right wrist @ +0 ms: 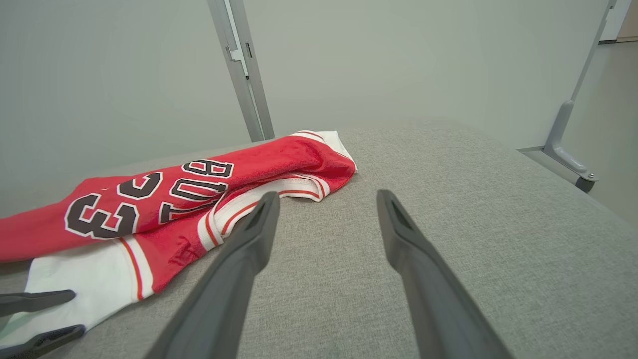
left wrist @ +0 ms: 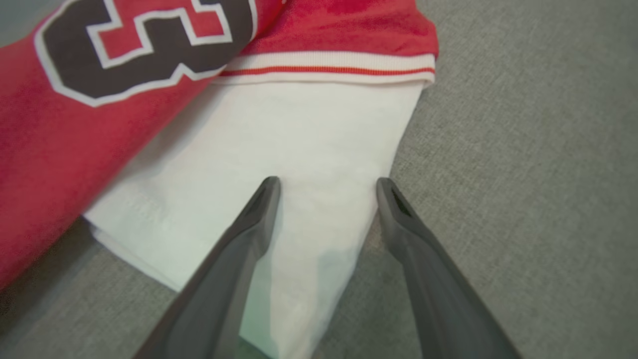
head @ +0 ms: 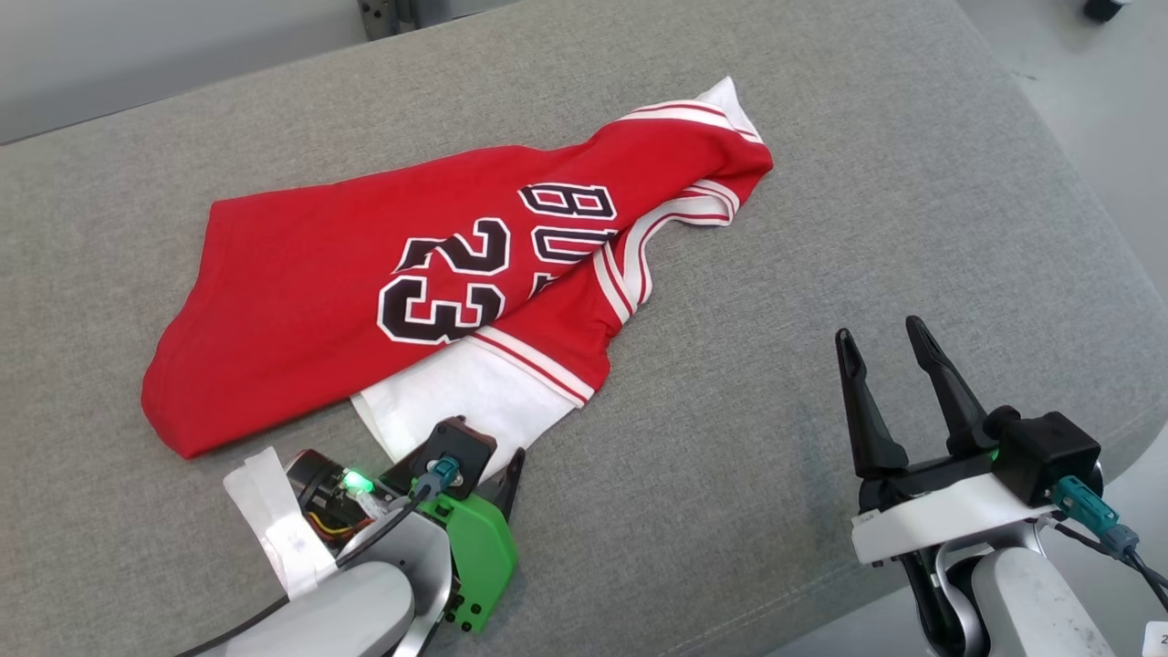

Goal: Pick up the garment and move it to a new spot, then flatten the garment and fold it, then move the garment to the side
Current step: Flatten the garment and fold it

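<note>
Left wrist view: the left hand (left wrist: 326,187), spread and empty, points at the near white sleeve (left wrist: 299,139) of the garment (left wrist: 50,149) (the right hand (head: 881,333), likewise spread, stands well apart).

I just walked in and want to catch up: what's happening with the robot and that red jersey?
A robot is working on a crumpled red jersey lying on a grey padded surface. Its left gripper, open, sits at the jersey's white sleeve, seemingly lining up a grasp; nothing is held yet. The right gripper, also open, hovers over bare padding, apart from the jersey. No flattening or folding done yet.
</note>
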